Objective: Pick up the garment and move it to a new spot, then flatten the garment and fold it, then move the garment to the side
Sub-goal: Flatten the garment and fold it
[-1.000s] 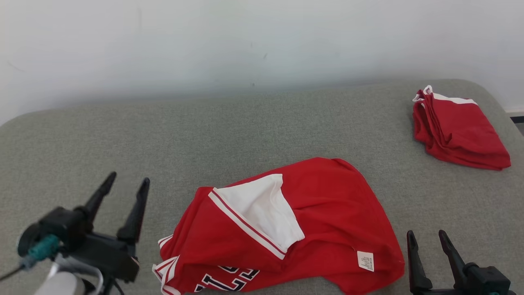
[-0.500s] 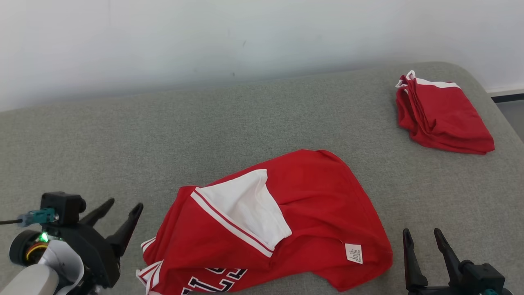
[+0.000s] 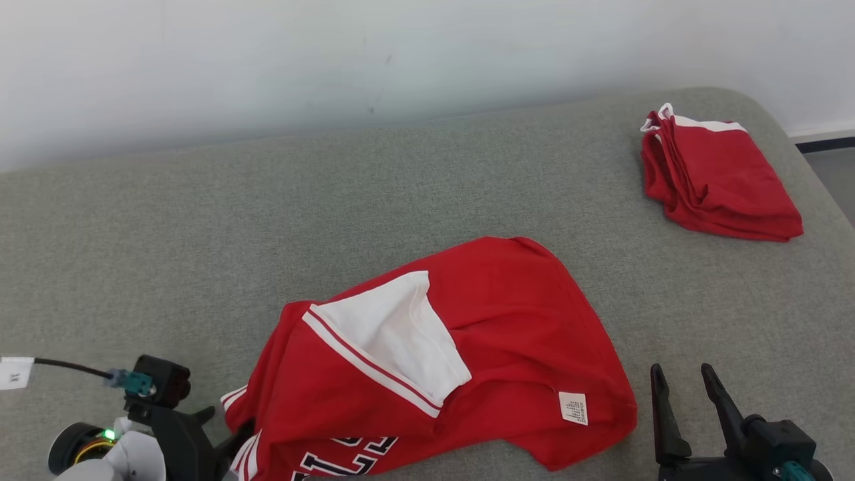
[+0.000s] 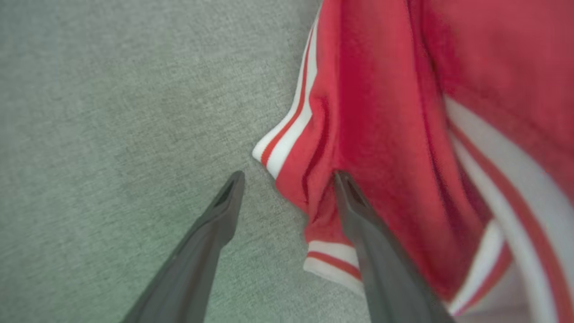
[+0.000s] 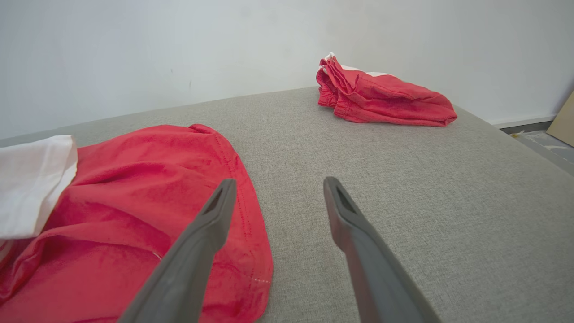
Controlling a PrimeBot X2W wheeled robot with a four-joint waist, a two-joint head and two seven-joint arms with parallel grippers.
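Note:
The garment (image 3: 494, 334) is a red jersey with white trim and dark lettering, lying crumpled on the grey cushioned surface (image 3: 234, 220) at the front middle. My left gripper (image 3: 226, 424) stands open low at the garment's left edge. In the left wrist view the garment's striped hem (image 4: 287, 134) lies between the spread fingers of the left gripper (image 4: 289, 177), and the right finger (image 4: 358, 215) rests over red cloth. My right gripper (image 3: 681, 371) stands open just right of the garment, holding nothing. In the right wrist view this gripper (image 5: 279, 181) points past the garment's edge (image 5: 179, 179).
A second red garment (image 3: 718, 177), folded, lies at the back right corner; the right wrist view also shows this folded garment (image 5: 381, 94). A pale wall (image 3: 401, 53) backs the surface. The surface's right edge drops to the floor (image 3: 831, 174). Bare grey fabric stretches left and behind the jersey.
The head camera has tilted, shifting the whole picture. My left gripper has dropped and moved right to the garment's left edge. The right gripper has held its place.

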